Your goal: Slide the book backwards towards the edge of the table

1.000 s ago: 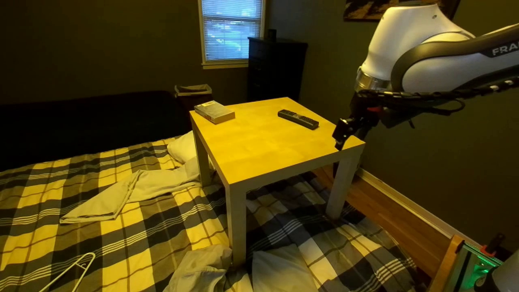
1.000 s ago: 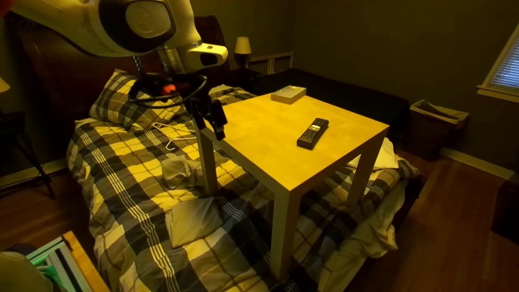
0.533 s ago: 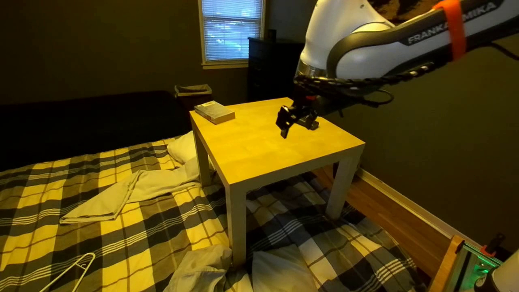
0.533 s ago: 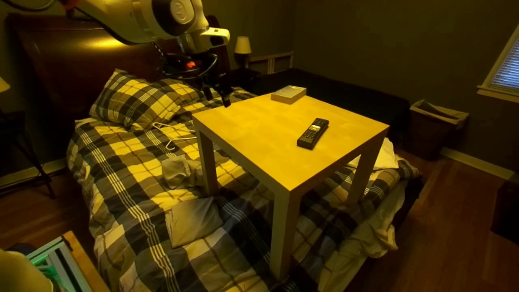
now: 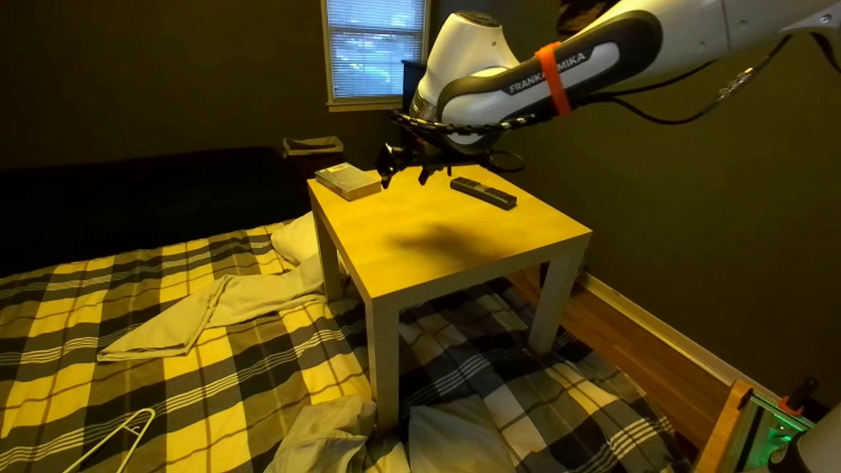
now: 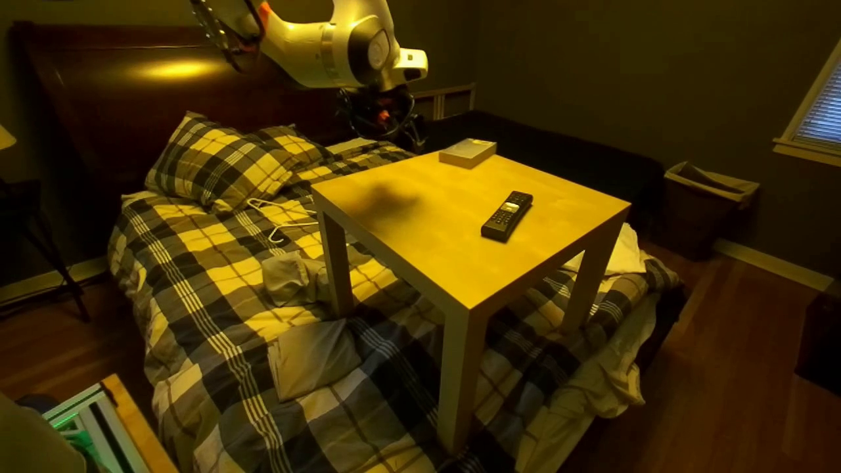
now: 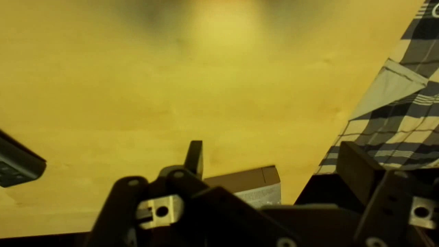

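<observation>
Reads as the approach step — slide not begun, I think. Gripper (image 7: pixel 272 151) hangs above the table (image 5: pixel 368 243), jaws spread wide, holding nothing. Book (image 5: pixel 348 181) lies flat near one of the table's corners, not in contact as far as I can tell. Next move should be: line up over it, drop low, get contact on the side away from the target edge, push level. Can't tell which edge "backwards" means — settle that first.

Table (image 5: pixel 420 213) common to both exterior views, each aslant from above; wrist view nearer, down onto its top.
</observation>
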You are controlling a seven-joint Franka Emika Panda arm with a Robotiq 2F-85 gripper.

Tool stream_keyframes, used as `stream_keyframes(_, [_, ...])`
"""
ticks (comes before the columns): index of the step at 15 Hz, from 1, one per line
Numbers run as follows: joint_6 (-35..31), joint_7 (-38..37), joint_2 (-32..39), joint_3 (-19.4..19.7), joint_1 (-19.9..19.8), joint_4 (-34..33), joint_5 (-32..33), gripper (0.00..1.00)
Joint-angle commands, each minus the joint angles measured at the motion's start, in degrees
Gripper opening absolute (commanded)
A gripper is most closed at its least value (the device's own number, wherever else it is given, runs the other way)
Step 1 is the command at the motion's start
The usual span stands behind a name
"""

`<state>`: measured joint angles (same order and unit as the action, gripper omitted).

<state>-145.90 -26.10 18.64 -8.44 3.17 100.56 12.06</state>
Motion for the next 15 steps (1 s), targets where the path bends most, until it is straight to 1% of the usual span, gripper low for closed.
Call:
stream_keyframes(1, [-5.17,-2.74,12.16,6.04,5.8,-14.63,0.12,1.0])
stream_keyframes(4, [-8.82,-7.29,20.28,11.72,10.13,-24.39,-0.37,1.0])
stream_keyframes(6, [-10.98,-11.37,25.43,16.49,13.11,-30.55,0.38,1.0])
stream_keyframes(8, [-12.63,-15.49,30.59,22.05,16.0,-36.68,1.78,1.0])
stream_keyframes(10, [-11.84,-20.96,35.43,27.78,18.41,-42.53,2.36,1.0])
stream_keyframes(15, [-8.02,-33.99,46.48,37.79,20.07,-56.18,3.66,1.0])
